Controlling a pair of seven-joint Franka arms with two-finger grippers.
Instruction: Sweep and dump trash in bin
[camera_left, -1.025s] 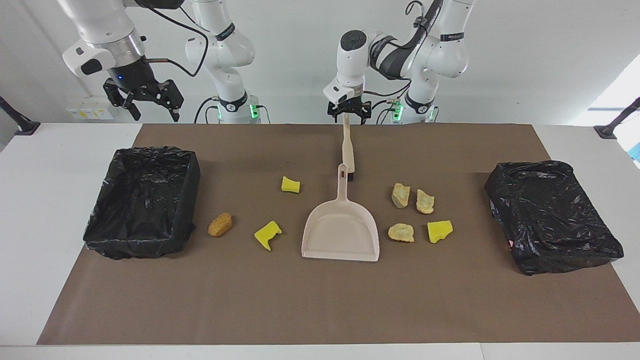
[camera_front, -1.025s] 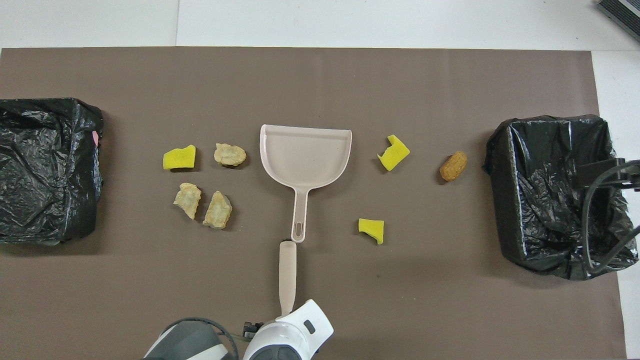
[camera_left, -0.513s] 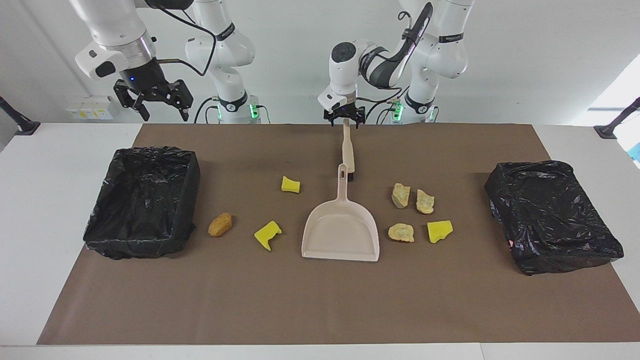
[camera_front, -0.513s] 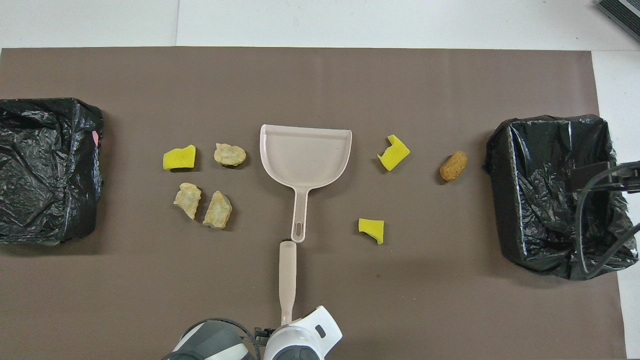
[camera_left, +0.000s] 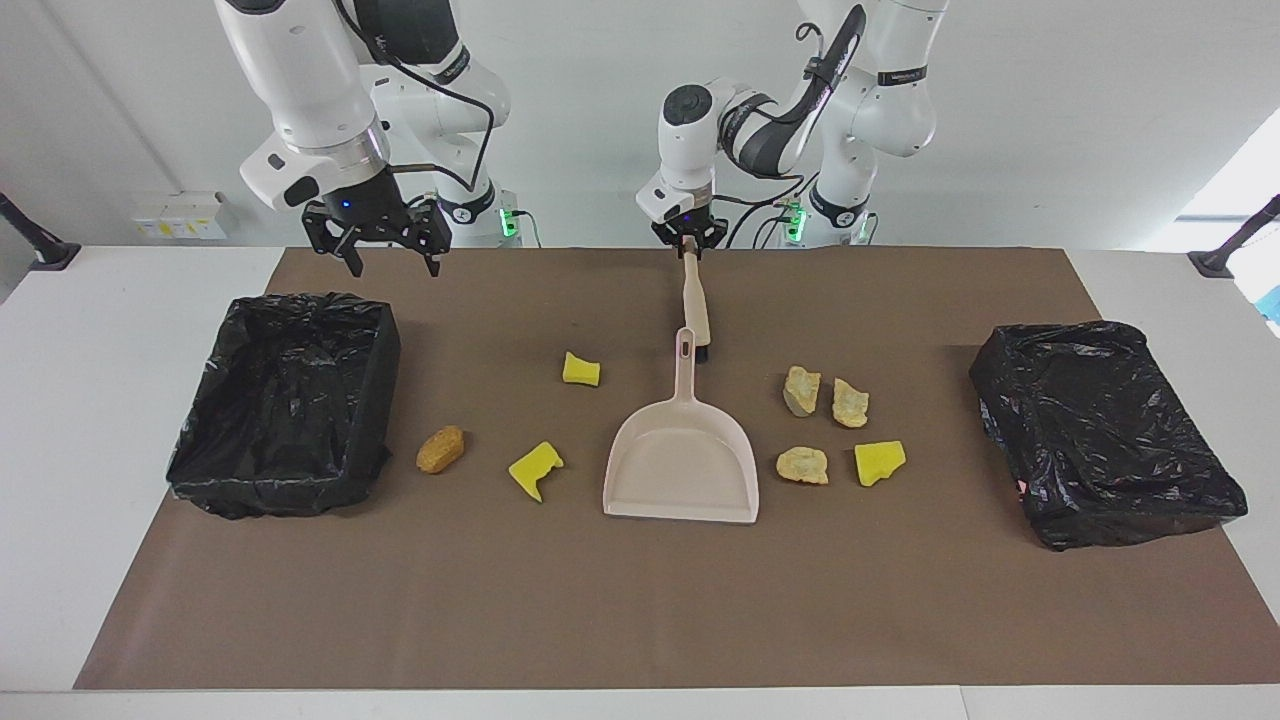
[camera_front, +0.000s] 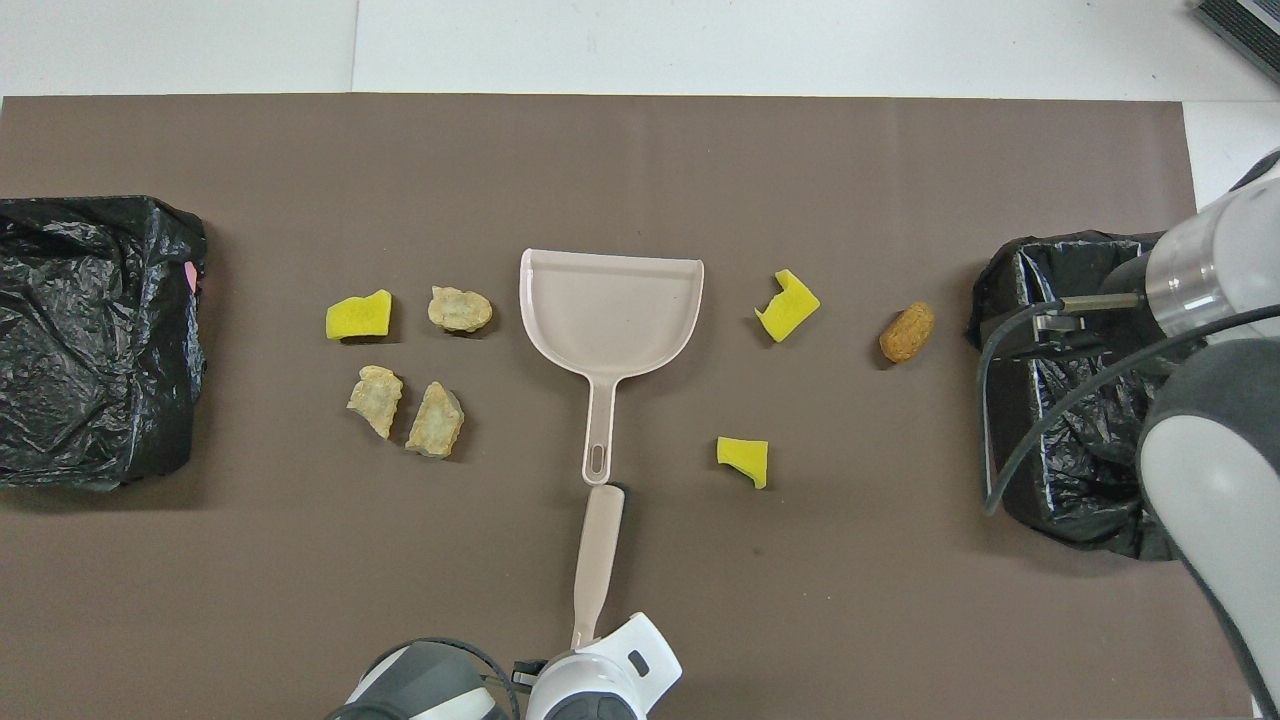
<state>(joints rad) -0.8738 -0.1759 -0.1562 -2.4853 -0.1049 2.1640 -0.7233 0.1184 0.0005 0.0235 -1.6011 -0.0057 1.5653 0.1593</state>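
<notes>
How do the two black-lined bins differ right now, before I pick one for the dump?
The bin toward the right arm's end shows an open hollow with upright lined walls; the bin toward the left arm's end shows only crumpled black plastic across its top. The right gripper hangs by the first; no gripper is near the second. Both hold no scraps that can be seen.

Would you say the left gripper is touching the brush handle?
Touching: in the facing view the left gripper is shut on the top end of the brush handle.
</notes>
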